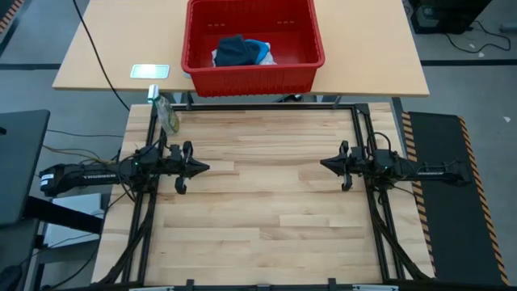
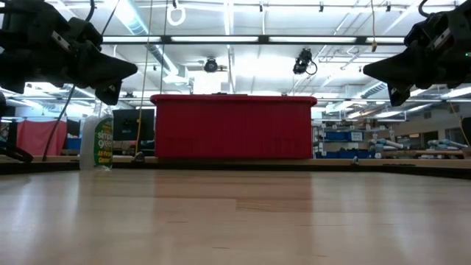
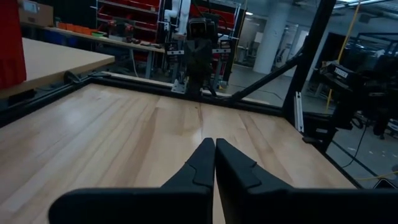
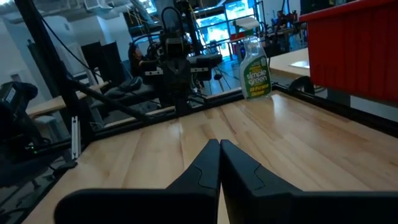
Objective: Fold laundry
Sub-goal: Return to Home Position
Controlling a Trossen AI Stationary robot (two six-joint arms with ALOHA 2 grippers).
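Note:
The laundry [image 1: 242,52], a heap of dark navy, bright blue and white garments, lies inside a red plastic basket [image 1: 252,74] on the far table behind my work table. The basket's wall hides the laundry in the low view. My left gripper [image 1: 207,168] hovers shut above the work table's left side, pointing level toward the right. My right gripper [image 1: 323,164] hovers shut above the right side, pointing level toward the left. Both hold nothing; the shut fingertips show in the left wrist view [image 3: 214,144] and the right wrist view [image 4: 219,144].
A spray bottle [image 1: 166,113] of cleaner stands at the work table's far left corner, also seen in the right wrist view [image 4: 254,67]. A small white card [image 1: 150,71] lies on the far table left of the basket. Bare wooden tabletop [image 1: 266,210] spreads between the two arms.

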